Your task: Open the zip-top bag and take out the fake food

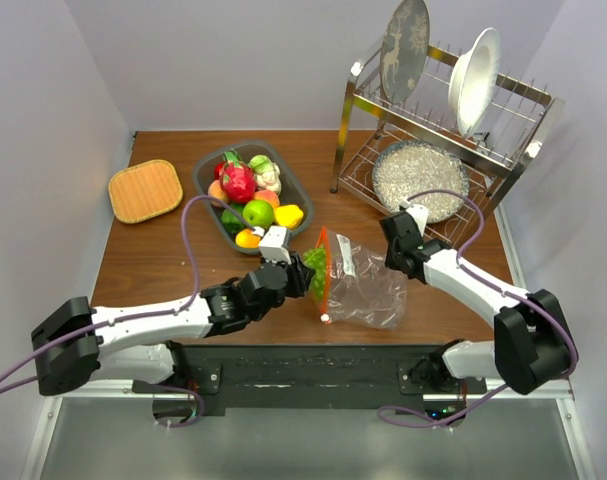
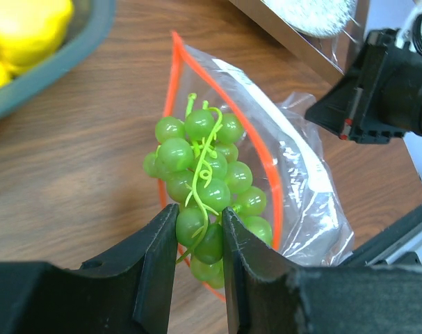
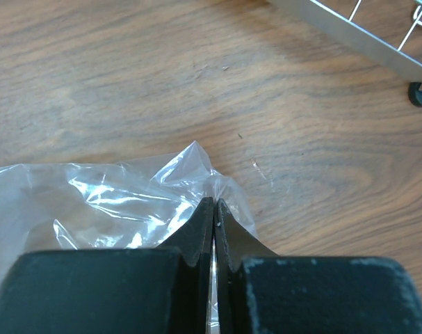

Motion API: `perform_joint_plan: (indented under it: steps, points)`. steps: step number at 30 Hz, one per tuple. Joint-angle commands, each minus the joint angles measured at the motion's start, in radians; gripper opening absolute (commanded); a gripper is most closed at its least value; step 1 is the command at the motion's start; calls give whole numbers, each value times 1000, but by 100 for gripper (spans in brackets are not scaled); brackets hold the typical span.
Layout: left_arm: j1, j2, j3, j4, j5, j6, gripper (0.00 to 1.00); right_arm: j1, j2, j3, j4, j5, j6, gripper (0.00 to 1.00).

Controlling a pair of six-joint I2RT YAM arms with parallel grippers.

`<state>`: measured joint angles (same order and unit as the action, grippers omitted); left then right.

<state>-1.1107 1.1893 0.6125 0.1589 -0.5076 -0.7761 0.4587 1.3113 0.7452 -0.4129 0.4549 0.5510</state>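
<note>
The clear zip-top bag [image 1: 368, 288] lies on the wooden table with its orange-red zip strip [image 1: 323, 272] open toward the left and a white slider [image 1: 326, 318] at its near end. My left gripper [image 1: 301, 275] is shut on a bunch of glossy green toy grapes [image 1: 316, 262] at the bag's mouth. In the left wrist view the grapes [image 2: 207, 167] sit pinched between the fingers [image 2: 200, 212], partly over the bag [image 2: 301, 188]. My right gripper [image 1: 393, 255] is shut on the bag's far right corner [image 3: 113, 202], the jaws [image 3: 215, 203] closed on the plastic.
A grey bin [image 1: 205, 178] with several toy fruits stands at the back left; its rim [image 2: 71, 56] and a yellow piece [image 2: 23, 28] show in the left wrist view. A woven mat [image 1: 145, 190] lies at far left. A metal dish rack [image 1: 443, 130] with plates stands at back right.
</note>
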Motion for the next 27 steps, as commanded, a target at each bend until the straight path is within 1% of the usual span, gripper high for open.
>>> perform_joint_plan:
  steps: [1, 8, 11, 13, 17, 18, 21, 24, 26, 27]
  points:
    - [26, -68, -8, -36, -69, -26, 34, -9, 17, 45, -21, 68, 24, 0]
    - [55, -131, 9, -53, -95, 0, 34, -14, 65, 69, -23, 36, 38, 0]
    - [75, -132, 44, -58, -120, 21, 34, -14, 60, 59, -17, 11, 43, 0]
    - [109, -119, 68, -59, -129, 56, 34, -15, 55, 52, -17, 5, 41, 0]
    - [219, -59, 163, -71, -97, 109, 34, -14, 37, 43, -23, -8, 38, 0]
    - [266, -47, 177, -55, -74, 121, 34, -15, 32, 40, -23, -9, 38, 0]
    - [352, 27, 243, -38, -8, 162, 34, -15, 28, 36, -21, -15, 35, 0]
    - [397, 130, 325, -25, -5, 184, 34, -14, 31, 40, -21, -24, 30, 0]
    - [411, 205, 378, -33, -25, 172, 34, -14, 29, 40, -23, -30, 30, 0]
    - [414, 229, 392, -33, -58, 164, 34, -14, 26, 39, -20, -42, 30, 0]
